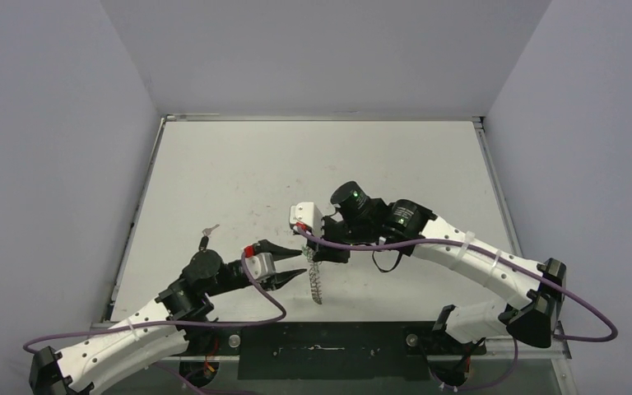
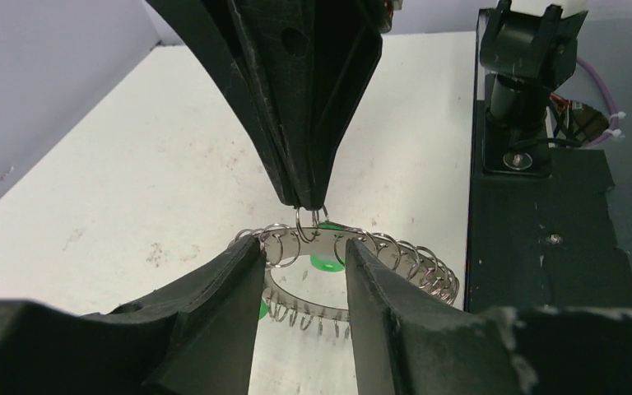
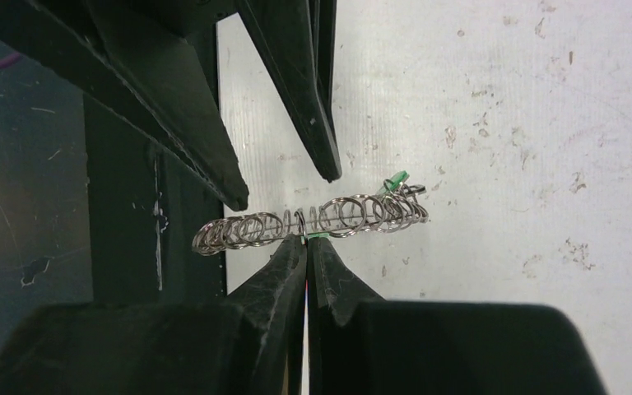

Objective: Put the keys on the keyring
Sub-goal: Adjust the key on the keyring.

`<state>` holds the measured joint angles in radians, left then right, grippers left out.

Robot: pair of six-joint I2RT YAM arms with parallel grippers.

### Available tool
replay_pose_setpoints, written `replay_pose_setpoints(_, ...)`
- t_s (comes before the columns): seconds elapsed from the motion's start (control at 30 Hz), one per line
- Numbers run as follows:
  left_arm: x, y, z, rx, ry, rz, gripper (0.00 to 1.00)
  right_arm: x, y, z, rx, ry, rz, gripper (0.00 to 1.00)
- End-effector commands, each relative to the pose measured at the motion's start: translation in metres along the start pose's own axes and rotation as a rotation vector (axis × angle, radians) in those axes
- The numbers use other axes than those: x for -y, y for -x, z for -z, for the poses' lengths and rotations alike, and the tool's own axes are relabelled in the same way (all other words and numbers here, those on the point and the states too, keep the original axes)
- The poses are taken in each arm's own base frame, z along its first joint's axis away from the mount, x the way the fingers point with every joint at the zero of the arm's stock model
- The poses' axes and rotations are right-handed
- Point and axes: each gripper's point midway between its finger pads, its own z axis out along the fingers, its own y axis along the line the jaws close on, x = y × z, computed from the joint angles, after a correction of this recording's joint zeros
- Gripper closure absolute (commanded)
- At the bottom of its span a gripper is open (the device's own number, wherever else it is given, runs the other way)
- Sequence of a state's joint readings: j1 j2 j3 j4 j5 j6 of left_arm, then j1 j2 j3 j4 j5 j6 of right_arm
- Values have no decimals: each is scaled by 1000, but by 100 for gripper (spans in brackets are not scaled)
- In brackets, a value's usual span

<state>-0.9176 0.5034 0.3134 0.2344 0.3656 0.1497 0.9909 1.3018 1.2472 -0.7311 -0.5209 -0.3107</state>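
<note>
The keyring (image 1: 317, 284) hangs edge-on above the table's near middle, a silver hoop rimmed with small loops (image 2: 395, 251). My right gripper (image 3: 306, 240) is shut on one loop at its top, coming down from above in the left wrist view (image 2: 311, 206). A green-headed key (image 3: 395, 183) hangs at the hoop's far end, and green shows through the hoop (image 2: 325, 263). My left gripper (image 2: 303, 251) is open, with its fingertips just short of the hoop and gripping nothing. A silver key (image 1: 210, 230) lies on the table to the left, with a dark-headed key (image 1: 203, 243) beside it.
The black base plate (image 2: 543, 247) runs along the table's near edge, just beside the hanging hoop. A purple cable (image 1: 461, 243) loops along the right arm. Grey walls enclose the white, scuffed table (image 1: 313, 164).
</note>
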Motion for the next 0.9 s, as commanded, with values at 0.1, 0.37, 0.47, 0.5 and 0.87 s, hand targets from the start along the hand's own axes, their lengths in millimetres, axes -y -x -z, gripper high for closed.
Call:
replay_pose_setpoints(0.1,1,5,-15,-14,-45,4,61,-1,13,1,-42,-22,2,100)
replay_pose_setpoints(0.37,4,2,-25,-9,-75,23,74,-6,18,-2,-36,-9,12,100)
replay_pose_setpoints(0.47,4,3,-27,-4,-79,28,74,-6,17,-4,-39,-7,11,100)
replay_pose_setpoints(0.5,4,3,-28,-1,-81,30,73,-6,18,-4,-39,-7,12,100)
replay_pose_setpoints(0.87,6,3,-31,5,-94,36,100,-5,17,-6,-44,-9,20,100)
